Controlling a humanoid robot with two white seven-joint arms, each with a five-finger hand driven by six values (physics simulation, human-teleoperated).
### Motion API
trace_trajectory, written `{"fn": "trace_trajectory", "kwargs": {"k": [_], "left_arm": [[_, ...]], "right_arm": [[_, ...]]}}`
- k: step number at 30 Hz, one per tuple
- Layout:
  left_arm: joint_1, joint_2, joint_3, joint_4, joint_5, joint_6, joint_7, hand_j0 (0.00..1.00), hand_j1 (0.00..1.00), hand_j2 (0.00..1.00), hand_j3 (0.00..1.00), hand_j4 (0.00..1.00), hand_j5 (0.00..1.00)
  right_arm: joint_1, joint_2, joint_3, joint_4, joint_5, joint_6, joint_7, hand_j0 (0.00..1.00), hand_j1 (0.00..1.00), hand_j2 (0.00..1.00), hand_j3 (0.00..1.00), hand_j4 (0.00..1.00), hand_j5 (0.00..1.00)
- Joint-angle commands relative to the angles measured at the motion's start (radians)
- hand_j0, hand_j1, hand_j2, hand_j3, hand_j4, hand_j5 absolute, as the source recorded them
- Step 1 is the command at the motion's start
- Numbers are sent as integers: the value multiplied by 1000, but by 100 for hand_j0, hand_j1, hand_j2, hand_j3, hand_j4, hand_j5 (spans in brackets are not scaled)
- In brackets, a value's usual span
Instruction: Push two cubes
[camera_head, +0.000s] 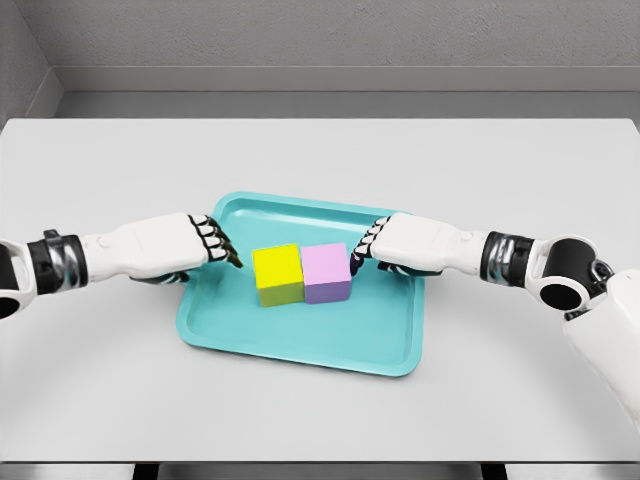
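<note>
A yellow cube (278, 273) and a pink cube (326, 271) stand side by side, touching, in the middle of a teal tray (300, 340). My left hand (215, 243) reaches over the tray's left rim, its curled fingers a short way left of the yellow cube and apart from it. My right hand (366, 246) comes in over the right part of the tray, fingers curled, with its fingertips right at the pink cube's right side. Neither hand holds anything.
The tray lies on a pale grey table (110, 380), whose front edge runs near the bottom of the picture. A grey wall rises behind the table's far edge.
</note>
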Motion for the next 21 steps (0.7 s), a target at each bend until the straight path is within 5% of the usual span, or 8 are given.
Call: {"fn": "trace_trajectory", "kwargs": {"k": [1, 15, 20, 21], "left_arm": [[0, 15, 14, 10, 7, 2, 0, 81, 81, 81, 81, 81, 81], [2, 67, 80, 19, 29, 2, 0, 82, 82, 82, 82, 82, 82], [0, 127, 147, 22, 76, 2, 0, 87, 87, 87, 87, 87, 87], [3, 155, 157, 32, 96, 2, 0, 94, 94, 94, 94, 94, 94]], "right_arm": [[0, 0, 0, 1, -6, 3, 0, 55, 55, 55, 55, 55, 55], [-15, 16, -2, 29, -6, 3, 0, 55, 55, 55, 55, 55, 55], [-31, 10, -13, 25, -9, 3, 0, 55, 55, 55, 55, 55, 55], [-32, 0, -13, 23, -10, 3, 0, 55, 55, 55, 55, 55, 55]]}}
